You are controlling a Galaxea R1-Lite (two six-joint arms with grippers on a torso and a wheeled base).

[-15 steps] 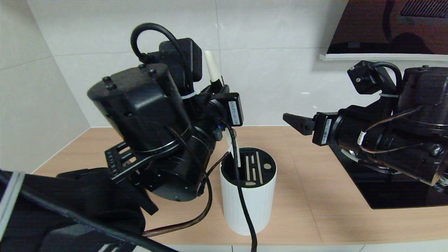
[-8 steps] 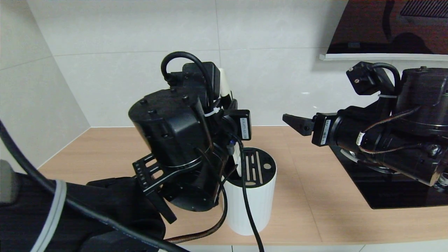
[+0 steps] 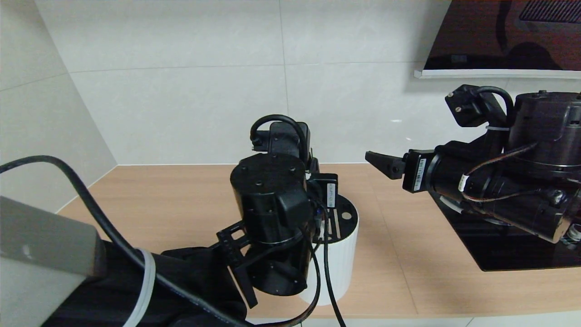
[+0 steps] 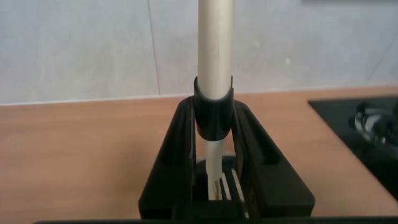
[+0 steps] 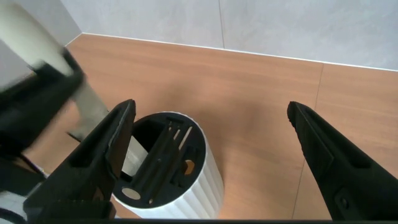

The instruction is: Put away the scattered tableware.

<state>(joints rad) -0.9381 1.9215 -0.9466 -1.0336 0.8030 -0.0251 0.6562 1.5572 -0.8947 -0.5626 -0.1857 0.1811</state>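
A white ribbed utensil holder (image 3: 343,254) with a black slotted top stands on the wooden counter near its front edge. My left gripper (image 4: 214,109) is directly above it, shut on a cream-handled utensil (image 4: 216,43). The utensil stands upright with its lower end down in the holder's opening (image 5: 132,155). In the right wrist view the holder (image 5: 202,180) sits below with the cream handle (image 5: 28,34) at the picture's corner. My right gripper (image 3: 380,163) hovers to the right of the holder and higher, open (image 5: 210,111) with nothing between its fingers.
A black cooktop (image 3: 490,250) is set into the counter at the right. A dark range hood (image 3: 499,36) hangs on the tiled wall above it. Bare wooden counter (image 3: 172,195) stretches to the left of the holder and behind it.
My left arm has moved right and down, lowering the utensil into the holder; its handle no longer sticks up above the wrist. The right arm has barely moved.
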